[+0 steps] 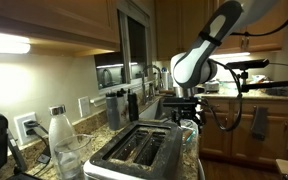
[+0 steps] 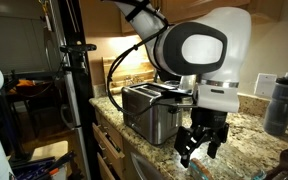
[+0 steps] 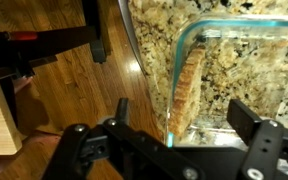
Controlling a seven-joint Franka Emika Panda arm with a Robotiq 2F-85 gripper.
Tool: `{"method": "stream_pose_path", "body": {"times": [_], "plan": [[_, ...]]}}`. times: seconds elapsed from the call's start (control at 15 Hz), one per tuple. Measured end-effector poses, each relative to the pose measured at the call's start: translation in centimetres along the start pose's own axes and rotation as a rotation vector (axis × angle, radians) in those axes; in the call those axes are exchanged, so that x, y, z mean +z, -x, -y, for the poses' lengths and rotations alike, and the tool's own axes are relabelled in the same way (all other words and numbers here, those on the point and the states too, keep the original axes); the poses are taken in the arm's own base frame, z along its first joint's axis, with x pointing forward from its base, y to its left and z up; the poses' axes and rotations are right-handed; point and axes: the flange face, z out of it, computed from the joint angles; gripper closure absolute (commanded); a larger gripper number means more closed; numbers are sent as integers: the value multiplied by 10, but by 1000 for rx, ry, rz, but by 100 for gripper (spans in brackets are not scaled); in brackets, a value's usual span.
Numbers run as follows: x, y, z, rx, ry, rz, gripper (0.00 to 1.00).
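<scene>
Gripper [image 2: 201, 150] positioned over glass dish [image 3: 206, 30], jaws spread apart; bread slice [image 3: 189, 85] seen inside; toaster [image 2: 149, 112] nearby.

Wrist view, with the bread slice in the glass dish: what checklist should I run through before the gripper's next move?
1. Gripper jaws open: ok.
2. Nothing held between the jaws: ok.
3. Bread slice in sight, standing on edge along the wall of the glass dish: ok.
4. Slice lies between the two fingers in the wrist view: ok.
5. Fingers will pass clear of the dish wall beside the slice: cannot tell.
6. Dish rests fully on the counter, whose edge is close by: ok.
7. Toaster stands apart from the gripper: ok.
</scene>
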Motion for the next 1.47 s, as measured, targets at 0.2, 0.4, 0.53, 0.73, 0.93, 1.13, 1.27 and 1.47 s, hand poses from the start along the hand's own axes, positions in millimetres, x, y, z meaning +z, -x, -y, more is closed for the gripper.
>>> {"method": "stream_pose_path", "body": {"times": [0.2, 0.4, 0.53, 0.73, 0.93, 1.13, 1.27, 1.47], "plan": [[2, -1, 3, 0, 0, -3, 30], [6, -1, 5, -1, 3, -4, 56], [7, -1, 5, -1, 5, -4, 69], [7, -1, 5, -2, 6, -4, 88], [7, -1, 5, -2, 6, -5, 99], [1, -2, 10, -7, -8, -14, 97], [-2, -3, 12, -14, -13, -22, 96], [-5, -2, 15, -27, -19, -34, 96]]}}
